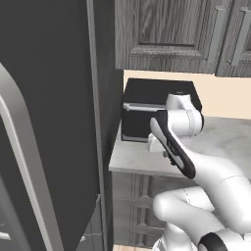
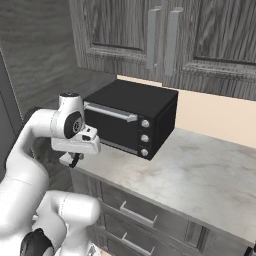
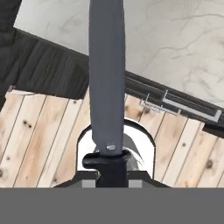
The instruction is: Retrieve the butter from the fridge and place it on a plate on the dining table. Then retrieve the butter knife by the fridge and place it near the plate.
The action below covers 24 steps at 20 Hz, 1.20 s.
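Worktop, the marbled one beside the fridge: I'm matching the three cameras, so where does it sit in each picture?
Left base view: the worktop lies at middle right, behind the arm.
Right base view: the worktop spreads across the centre and right, carrying the black oven.
Hand view: the worktop runs along the top, behind the butter knife blade.
Shared landmark: the dark drawers under its front edge.

- No text, label, brand, number or sign can be read — not on the toaster oven (image 2: 131, 117), the knobs, the cabinets (image 2: 165, 37) or the worktop (image 2: 200, 175).
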Tool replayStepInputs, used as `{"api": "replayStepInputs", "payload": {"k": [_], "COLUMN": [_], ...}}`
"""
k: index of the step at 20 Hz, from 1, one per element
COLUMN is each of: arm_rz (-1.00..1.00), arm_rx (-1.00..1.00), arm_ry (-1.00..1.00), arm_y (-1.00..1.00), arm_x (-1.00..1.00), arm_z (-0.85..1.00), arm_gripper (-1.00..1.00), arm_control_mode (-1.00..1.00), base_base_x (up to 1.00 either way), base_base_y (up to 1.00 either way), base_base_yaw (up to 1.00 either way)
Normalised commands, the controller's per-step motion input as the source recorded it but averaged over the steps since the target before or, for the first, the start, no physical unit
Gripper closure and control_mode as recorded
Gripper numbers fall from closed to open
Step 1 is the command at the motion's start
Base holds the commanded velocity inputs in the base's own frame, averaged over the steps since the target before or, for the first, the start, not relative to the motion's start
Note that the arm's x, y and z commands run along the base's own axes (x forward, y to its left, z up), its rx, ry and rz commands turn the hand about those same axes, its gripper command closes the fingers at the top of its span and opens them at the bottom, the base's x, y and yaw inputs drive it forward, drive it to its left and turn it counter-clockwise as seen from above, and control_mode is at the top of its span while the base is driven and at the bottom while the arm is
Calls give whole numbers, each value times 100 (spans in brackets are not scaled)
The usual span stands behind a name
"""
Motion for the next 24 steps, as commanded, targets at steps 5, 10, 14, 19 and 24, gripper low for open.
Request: {"api": "replayStepInputs", "payload": {"k": [5, 10, 14, 19, 24], "arm_rz": [9, 1, 1, 0, 0], "arm_rx": [1, 2, 0, 0, 0], "arm_ry": [-2, 0, 2, 0, 0], "arm_y": [-12, -4, 0, 2, 11], "arm_x": [-58, -41, -12, 0, -1], "arm_z": [37, 32, 0, 0, 0], "arm_gripper": [100, 100, 100, 100, 100], "arm_control_mode": [-100, -100, -100, -100, 100], "base_base_x": [0, 0, 0, 0, -3], "base_base_y": [0, 0, 0, 0, 1], "base_base_yaw": [0, 0, 0, 0, 0]}}
